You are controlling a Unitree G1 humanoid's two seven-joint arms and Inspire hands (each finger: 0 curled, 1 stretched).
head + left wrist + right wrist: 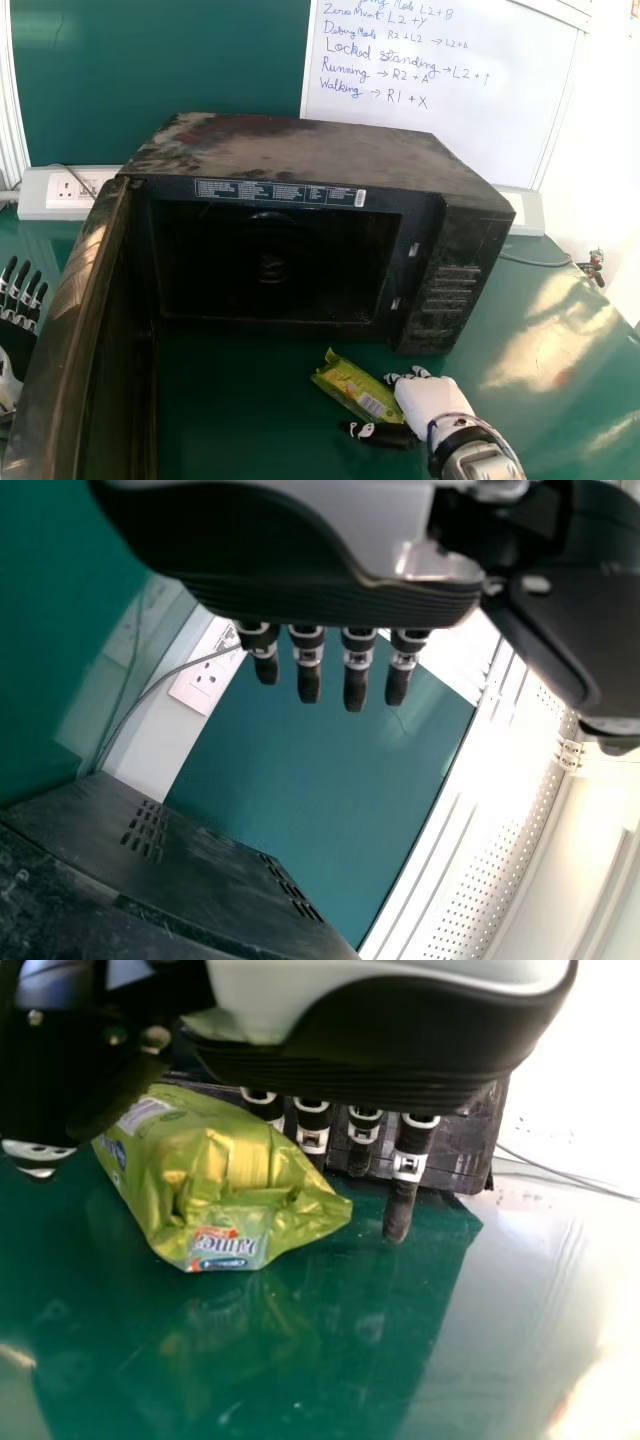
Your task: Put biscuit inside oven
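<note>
The green biscuit packet [357,390] lies on the table in front of the oven [300,160], whose door [80,330] stands open at the left. My right hand [428,400] is at the packet's right end, its thumb on the near side and its fingers on the far side, all relaxed. In the right wrist view the packet [225,1175] rests between the thumb and the straight fingers of the right hand [400,1060], not gripped. At the left edge, beyond the door, my left hand [18,300] has its fingers straight; the left hand [300,590] also hangs in the left wrist view.
The oven's dark cavity [275,265] faces me, behind the packet. A whiteboard [440,90] stands behind the oven. A socket strip [65,192] is at the back left, and a cable [540,262] runs over the table at the right.
</note>
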